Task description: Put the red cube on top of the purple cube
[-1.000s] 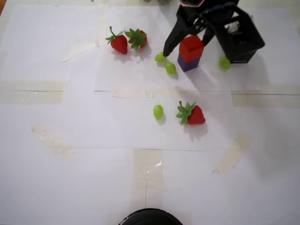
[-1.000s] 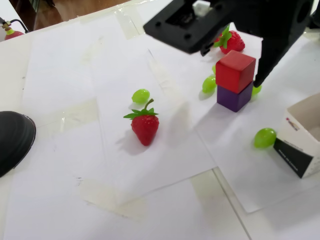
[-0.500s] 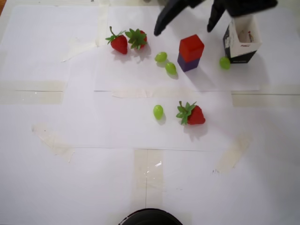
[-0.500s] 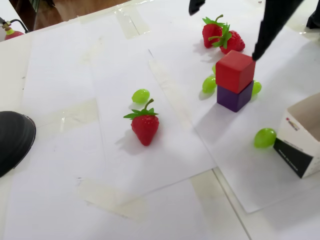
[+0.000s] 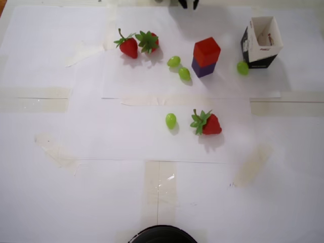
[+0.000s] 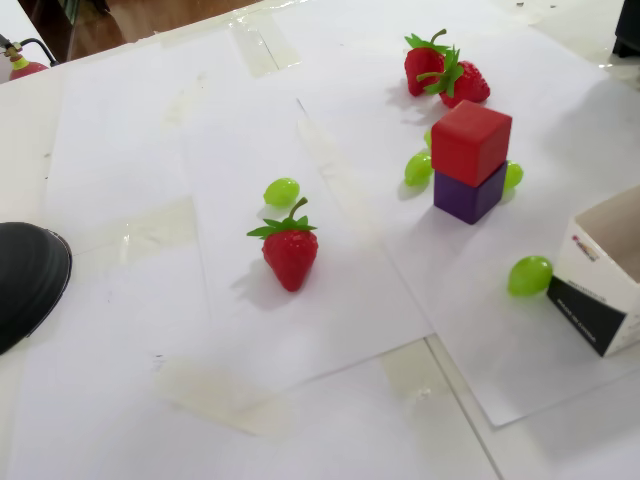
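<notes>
Looks finished, judging by how things lie. Red cube resting squarely on top of the purple cube, faces touching, stack upright in both the overhead and fixed views, with a slight twist between the two blocks. Stack toward the far edge of the paper-covered surface as the overhead view shows it, right of centre. No contact with anything else: nearest green grape just beside the purple base, another grape a little further off, neither one touching the stack as far as can be told.

Only two dark tips of the gripper visible at the top edge of the overhead view, well apart from the stack, empty of any cube; whether wide or narrow, cannot tell from so little. Absent from the fixed view.

Paper box near the far right edge, well clear. Strawberries scattered and irrelevant. Nothing left except, likely, bringing the arm to rest.
</notes>
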{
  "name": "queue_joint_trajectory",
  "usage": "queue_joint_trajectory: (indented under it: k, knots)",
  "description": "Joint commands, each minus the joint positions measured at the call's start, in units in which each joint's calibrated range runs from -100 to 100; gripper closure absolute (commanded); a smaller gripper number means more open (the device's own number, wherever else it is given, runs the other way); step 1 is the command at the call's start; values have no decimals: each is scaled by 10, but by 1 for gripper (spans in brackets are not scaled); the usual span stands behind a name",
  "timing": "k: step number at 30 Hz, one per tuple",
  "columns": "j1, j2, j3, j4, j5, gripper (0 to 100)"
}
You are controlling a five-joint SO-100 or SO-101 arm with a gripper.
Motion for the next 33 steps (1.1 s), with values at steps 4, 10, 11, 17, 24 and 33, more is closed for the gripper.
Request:
queue_joint_trajectory:
  k: [4, 10, 11, 17, 24, 33]
  knots:
    - [34, -127, 48, 58, 28, 100]
    - [16, -189, 82, 72, 28, 100]
    - [16, -204, 88, 75, 28, 100]
    - [20, -291, 97, 141, 32, 100]
    - [17, -322, 97, 181, 32, 100]
    - [53, -334, 101, 180, 47, 100]
